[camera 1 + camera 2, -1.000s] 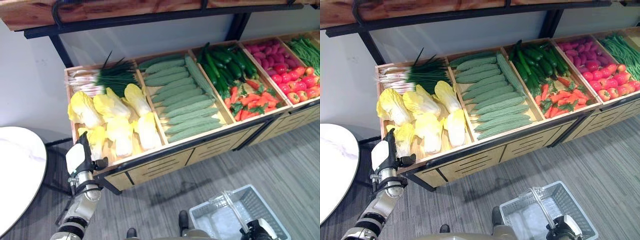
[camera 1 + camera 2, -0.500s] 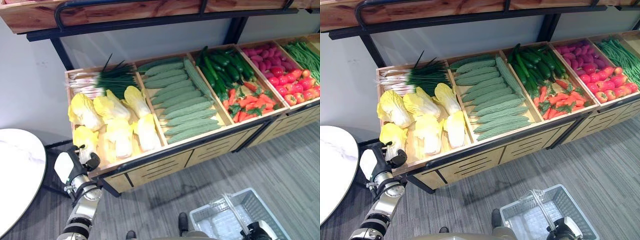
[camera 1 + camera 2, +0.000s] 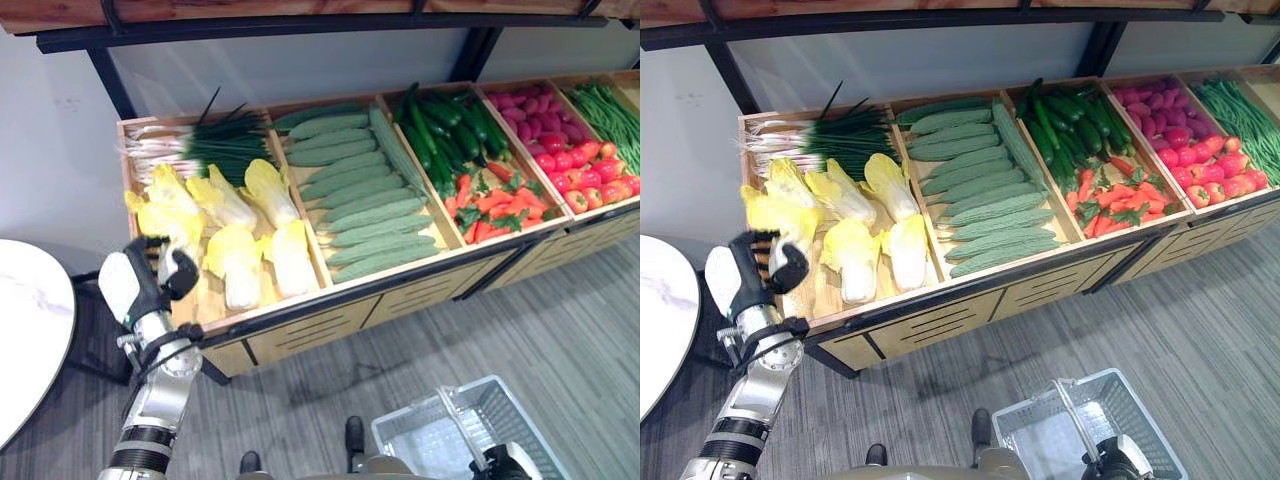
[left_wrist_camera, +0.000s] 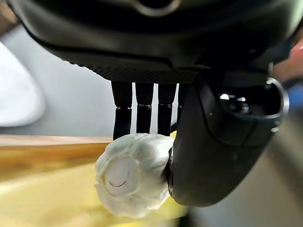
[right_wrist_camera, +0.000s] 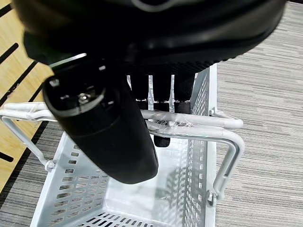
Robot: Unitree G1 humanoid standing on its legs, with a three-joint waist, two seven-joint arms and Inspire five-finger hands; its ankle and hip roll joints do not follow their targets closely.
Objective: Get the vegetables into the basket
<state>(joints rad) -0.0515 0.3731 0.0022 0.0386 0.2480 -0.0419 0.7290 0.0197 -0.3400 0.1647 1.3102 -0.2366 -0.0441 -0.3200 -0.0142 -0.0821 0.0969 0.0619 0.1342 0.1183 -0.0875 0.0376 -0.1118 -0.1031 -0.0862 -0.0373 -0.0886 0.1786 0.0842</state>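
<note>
Pale yellow cabbage (image 3: 165, 215), dark green cucumbers (image 3: 440, 125), red tomatoes (image 3: 590, 175) (grey mesh basket (image 3: 420, 440)).

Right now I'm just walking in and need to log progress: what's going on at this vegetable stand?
The robot's left hand is closed around a yellow cabbage at the near left corner of the cabbage crate, lifting it off the pile. Its right hand holds the handle of a grey plastic basket low over the floor in front of the stand. The basket looks empty so far.
</note>
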